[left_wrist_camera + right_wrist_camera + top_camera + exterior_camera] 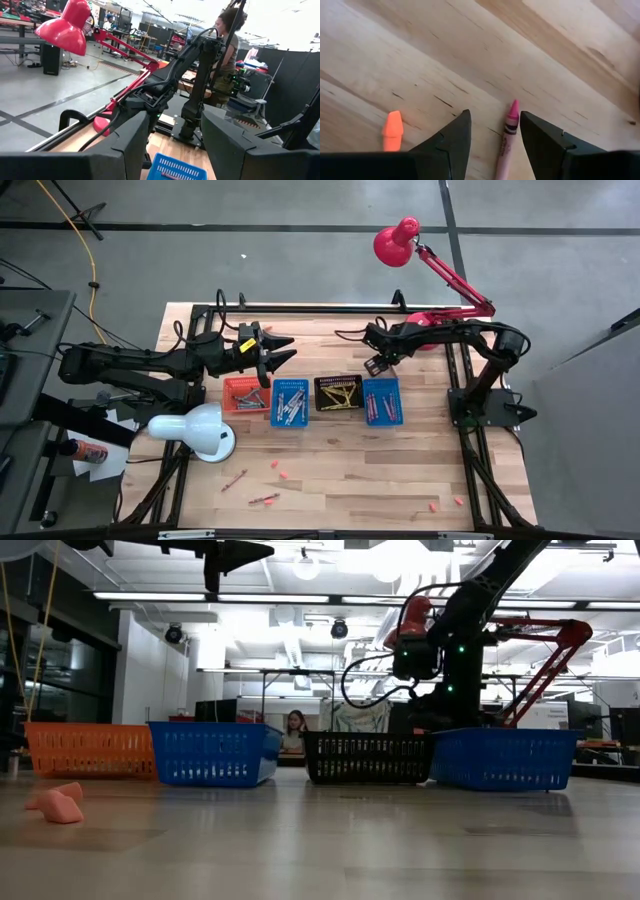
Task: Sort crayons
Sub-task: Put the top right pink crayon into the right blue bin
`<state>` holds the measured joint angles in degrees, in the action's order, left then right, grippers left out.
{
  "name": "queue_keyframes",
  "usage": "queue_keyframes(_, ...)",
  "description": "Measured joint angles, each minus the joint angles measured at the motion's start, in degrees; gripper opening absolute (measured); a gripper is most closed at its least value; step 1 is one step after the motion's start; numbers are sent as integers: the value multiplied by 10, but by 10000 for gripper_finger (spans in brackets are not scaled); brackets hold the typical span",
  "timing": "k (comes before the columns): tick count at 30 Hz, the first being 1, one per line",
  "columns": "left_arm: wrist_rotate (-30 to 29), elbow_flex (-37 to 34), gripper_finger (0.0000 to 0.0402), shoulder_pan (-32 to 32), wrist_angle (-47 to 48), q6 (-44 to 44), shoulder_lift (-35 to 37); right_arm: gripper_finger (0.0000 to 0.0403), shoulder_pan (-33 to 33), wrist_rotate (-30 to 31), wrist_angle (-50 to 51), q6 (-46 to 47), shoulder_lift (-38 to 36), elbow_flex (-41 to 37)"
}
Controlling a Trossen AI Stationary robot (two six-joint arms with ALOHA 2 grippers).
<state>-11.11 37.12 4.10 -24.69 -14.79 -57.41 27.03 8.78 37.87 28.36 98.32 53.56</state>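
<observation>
Right hand (492, 135), open, straddles a pink crayon (506, 137); four baskets (382, 402) hold sorted crayons.

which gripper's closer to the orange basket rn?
Left. The left gripper hovers open just behind the orange basket, while the right gripper sits behind the far blue basket, at the row's other end.

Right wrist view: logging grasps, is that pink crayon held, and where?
Apparently nothing: the pink crayon lies between the right gripper's open fingers, ungripped.

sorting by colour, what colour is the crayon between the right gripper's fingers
Pink, a pink crayon lying on the wood between the open right gripper; right wrist view shows it best.
</observation>
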Motion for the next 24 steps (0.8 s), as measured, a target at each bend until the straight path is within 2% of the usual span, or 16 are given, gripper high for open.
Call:
queue_keyframes(8, 0, 0, 172, 0, 0, 0, 0, 165, 6, 3, 40, 14, 0, 0)
queue_keyframes(14, 0, 0, 172, 0, 0, 0, 0, 165, 30, -49, 54, -1, 0, 0)
queue_keyframes(24, 0, 0, 172, 0, 0, 0, 0, 165, 84, -95, 110, -59, 0, -1)
